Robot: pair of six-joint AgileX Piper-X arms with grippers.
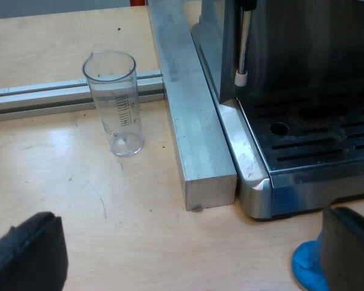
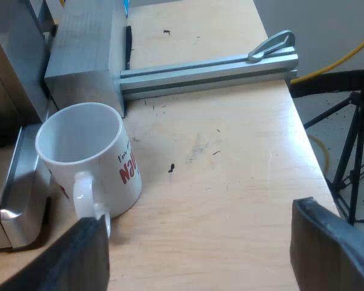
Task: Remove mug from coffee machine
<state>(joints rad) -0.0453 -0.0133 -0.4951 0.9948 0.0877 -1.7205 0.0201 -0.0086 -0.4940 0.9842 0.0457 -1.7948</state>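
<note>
Left gripper (image 1: 191, 245) is hovering spread wide over the light wooden tabletop (image 1: 60, 182), gripping nothing. Clear graduated measuring glass (image 1: 114, 103) is standing upright ahead of it, silver espresso machine (image 1: 303, 139) too, blue tamper (image 1: 304, 267) just beside one finger. Right gripper (image 2: 206, 248) is hanging released, empty. White ceramic mug with red lettering (image 2: 91, 154) is sitting upright on the tabletop just ahead of one finger, off the machine, beside its tray corner.

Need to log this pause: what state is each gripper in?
Left gripper: open, holding nothing.
Right gripper: open, holding nothing, white mug near one finger.
</note>
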